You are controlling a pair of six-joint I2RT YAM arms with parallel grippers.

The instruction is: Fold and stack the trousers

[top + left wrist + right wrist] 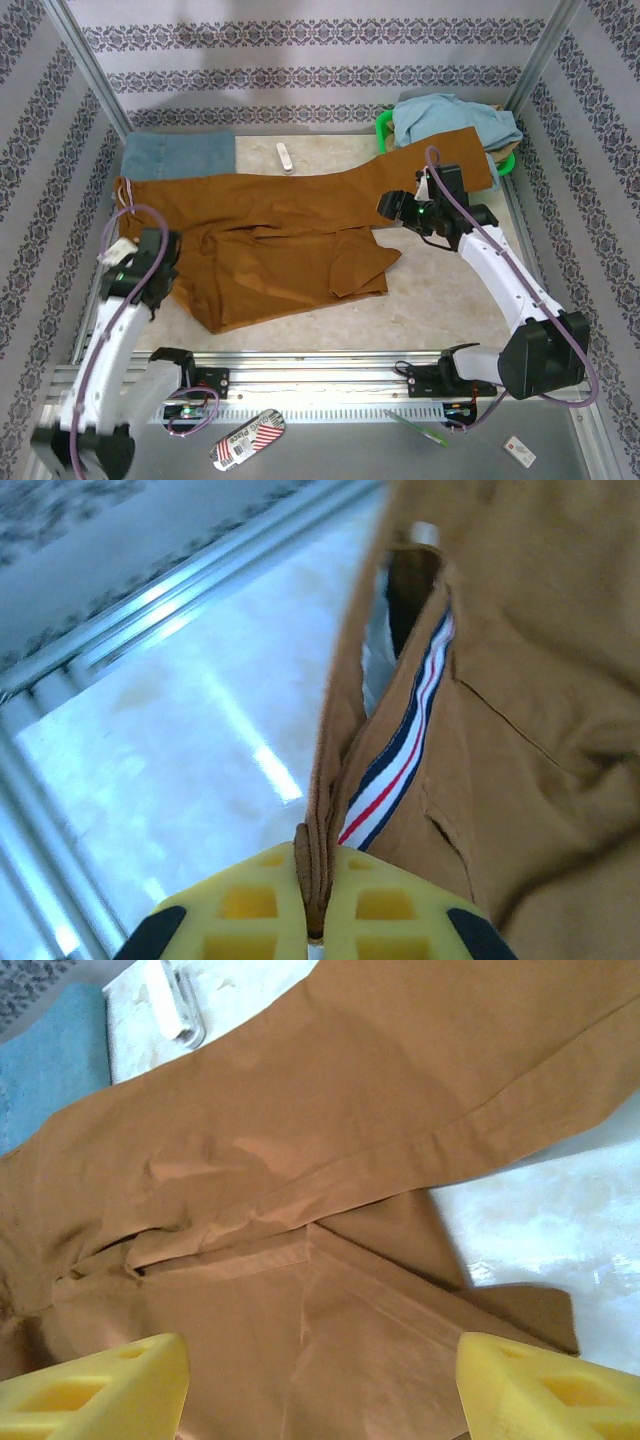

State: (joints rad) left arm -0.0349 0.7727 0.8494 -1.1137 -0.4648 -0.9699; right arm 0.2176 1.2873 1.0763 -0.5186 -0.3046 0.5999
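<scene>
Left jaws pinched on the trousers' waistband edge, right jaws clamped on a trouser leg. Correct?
Half right. The right gripper has its jaws wide open over the trousers, gripping nothing, as the right wrist view shows. The left gripper is indeed pinched on the waistband edge.

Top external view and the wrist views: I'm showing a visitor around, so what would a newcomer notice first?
The rust-brown trousers sprawled across the pale table dominate. At their left edge, the left fingers pinch the waistband, its red, white and blue striped lining exposed. The right fingers hang open over a trouser leg.
</scene>
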